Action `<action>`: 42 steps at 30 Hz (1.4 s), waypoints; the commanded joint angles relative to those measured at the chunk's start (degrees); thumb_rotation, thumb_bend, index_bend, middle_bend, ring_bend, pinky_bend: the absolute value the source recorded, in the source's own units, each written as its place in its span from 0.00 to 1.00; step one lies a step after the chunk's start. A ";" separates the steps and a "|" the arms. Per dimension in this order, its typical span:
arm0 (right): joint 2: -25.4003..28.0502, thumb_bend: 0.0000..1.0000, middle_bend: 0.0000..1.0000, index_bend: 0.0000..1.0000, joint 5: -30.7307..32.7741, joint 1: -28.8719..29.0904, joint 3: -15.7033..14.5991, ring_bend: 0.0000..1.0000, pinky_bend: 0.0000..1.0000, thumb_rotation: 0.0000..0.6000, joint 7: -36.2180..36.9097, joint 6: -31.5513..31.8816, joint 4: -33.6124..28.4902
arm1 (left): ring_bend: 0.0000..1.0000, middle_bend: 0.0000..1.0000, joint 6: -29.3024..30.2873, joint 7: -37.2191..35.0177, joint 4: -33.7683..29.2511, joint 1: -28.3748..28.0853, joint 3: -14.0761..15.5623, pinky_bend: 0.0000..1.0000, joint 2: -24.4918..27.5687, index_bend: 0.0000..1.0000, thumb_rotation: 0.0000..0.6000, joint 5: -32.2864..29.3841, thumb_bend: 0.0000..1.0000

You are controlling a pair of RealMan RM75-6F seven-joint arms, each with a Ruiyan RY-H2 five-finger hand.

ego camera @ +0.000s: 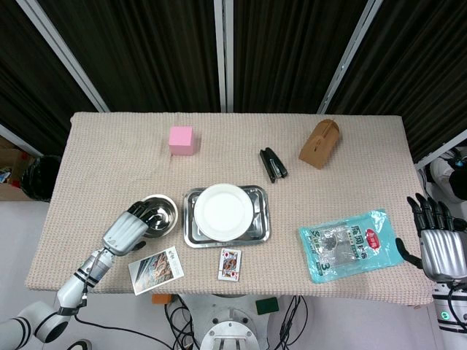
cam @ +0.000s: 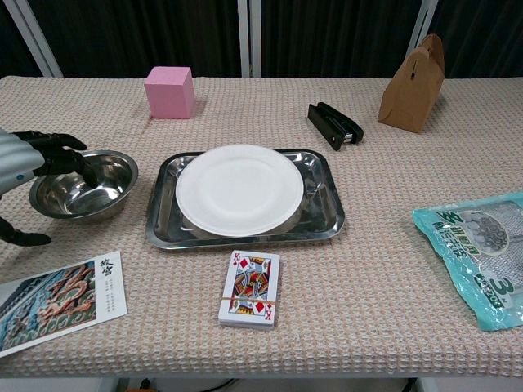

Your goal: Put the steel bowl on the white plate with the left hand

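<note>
The steel bowl [ego camera: 162, 213] [cam: 90, 184] stands upright on the table mat, just left of a steel tray [ego camera: 191, 237] [cam: 327, 220]. The round white plate [ego camera: 223, 211] [cam: 239, 189] lies in that tray with nothing on it. My left hand [ego camera: 130, 230] [cam: 33, 159] is at the bowl's left side, its dark fingers hooked over the rim and reaching inside. Its thumb lies low on the mat, apart from the bowl's wall. My right hand [ego camera: 438, 244] hangs off the table's right edge with fingers spread and nothing in it; the chest view does not show it.
A pink cube [ego camera: 181, 140] [cam: 170, 91], a black stapler [ego camera: 272, 164] [cam: 334, 124] and a brown paper box [ego camera: 319, 144] [cam: 413, 73] stand at the back. A card deck [ego camera: 229, 264] [cam: 249, 299] and a postcard [ego camera: 155, 270] [cam: 57, 298] lie in front, a teal packet [ego camera: 350, 244] [cam: 482, 257] at right.
</note>
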 commanded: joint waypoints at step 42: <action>-0.27 0.62 0.00 0.00 1.23 0.68 0.24 0.00 0.00 1.00 0.89 -1.73 1.44 | 0.25 0.66 7.62 -2.23 11.00 -1.44 1.19 0.22 -6.48 0.68 1.00 1.27 0.35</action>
